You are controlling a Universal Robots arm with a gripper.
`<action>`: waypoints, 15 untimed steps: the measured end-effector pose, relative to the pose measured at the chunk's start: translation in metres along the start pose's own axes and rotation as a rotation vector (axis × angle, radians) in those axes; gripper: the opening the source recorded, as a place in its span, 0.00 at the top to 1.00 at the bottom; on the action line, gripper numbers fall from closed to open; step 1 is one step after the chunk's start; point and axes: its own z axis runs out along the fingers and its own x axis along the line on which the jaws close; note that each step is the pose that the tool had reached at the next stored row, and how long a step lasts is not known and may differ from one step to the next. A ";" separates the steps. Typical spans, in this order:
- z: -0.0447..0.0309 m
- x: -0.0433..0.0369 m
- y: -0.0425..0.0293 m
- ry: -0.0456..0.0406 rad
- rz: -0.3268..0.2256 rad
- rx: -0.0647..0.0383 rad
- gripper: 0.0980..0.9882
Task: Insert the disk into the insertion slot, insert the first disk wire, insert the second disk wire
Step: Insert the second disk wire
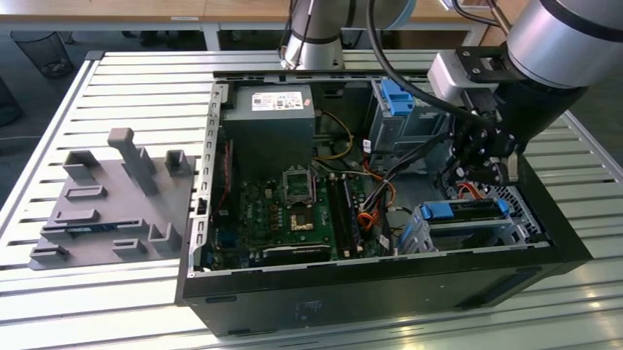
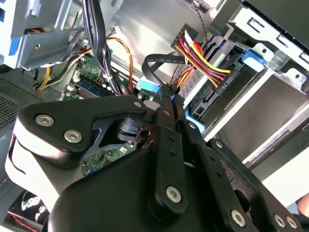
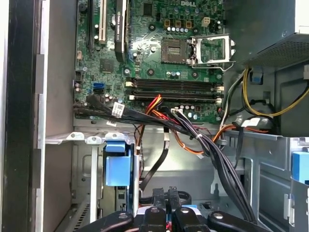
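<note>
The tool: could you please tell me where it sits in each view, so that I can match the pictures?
Exterior view: the tool hangs inside the case, above the disk, towards the exterior view's right.
Second wrist view: the tool is by a flat black cable.
First wrist view: the tool is beside that cable.
Shared landmark: the green motherboard.

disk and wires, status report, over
Gripper shut on light-blue wire connector, beside the disk. Silver disk in blue carrier seated in perforated metal slot. Black cable bundle close by.
</note>
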 end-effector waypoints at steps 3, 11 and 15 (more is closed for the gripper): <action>0.0004 0.0038 0.0000 -0.0049 0.000 0.000 0.94; 0.0008 0.0109 0.0000 -0.0048 0.000 0.000 0.94; 0.0008 0.0126 0.0000 -0.0049 0.000 0.000 0.94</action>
